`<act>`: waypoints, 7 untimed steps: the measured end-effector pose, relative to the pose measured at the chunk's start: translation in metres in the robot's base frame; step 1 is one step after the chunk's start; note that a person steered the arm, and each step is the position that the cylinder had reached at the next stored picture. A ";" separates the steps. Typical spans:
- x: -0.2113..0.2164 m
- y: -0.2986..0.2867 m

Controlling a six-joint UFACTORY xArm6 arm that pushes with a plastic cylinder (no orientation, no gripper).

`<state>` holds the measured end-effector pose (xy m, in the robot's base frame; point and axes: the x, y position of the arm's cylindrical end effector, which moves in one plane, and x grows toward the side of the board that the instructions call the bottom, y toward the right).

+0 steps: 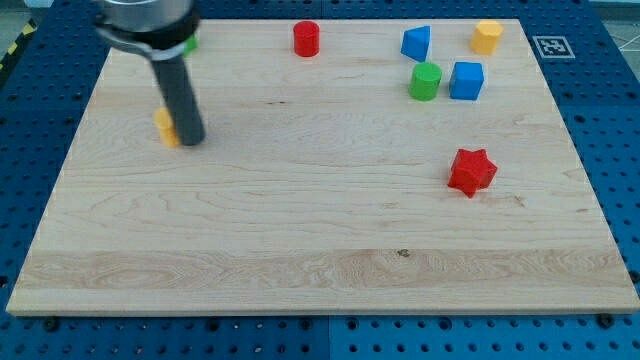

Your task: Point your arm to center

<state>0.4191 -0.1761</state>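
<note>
My tip rests on the wooden board at the view's left, upper part. It touches the right side of a yellow block, whose shape is partly hidden by the rod. A green block peeks out behind the rod's upper part at the top left. A red cylinder stands at the top middle. At the top right are a blue triangular block, a yellow hexagonal block, a green cylinder and a blue cube. A red star lies at the right middle.
The board lies on a blue perforated table. A black-and-white marker tag sits just off the board's top right corner.
</note>
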 end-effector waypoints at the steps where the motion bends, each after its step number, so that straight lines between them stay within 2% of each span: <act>1: 0.000 -0.010; 2: 0.000 0.015; 3: 0.000 0.079; 4: 0.000 0.110; 6: 0.006 0.119; 7: 0.008 0.172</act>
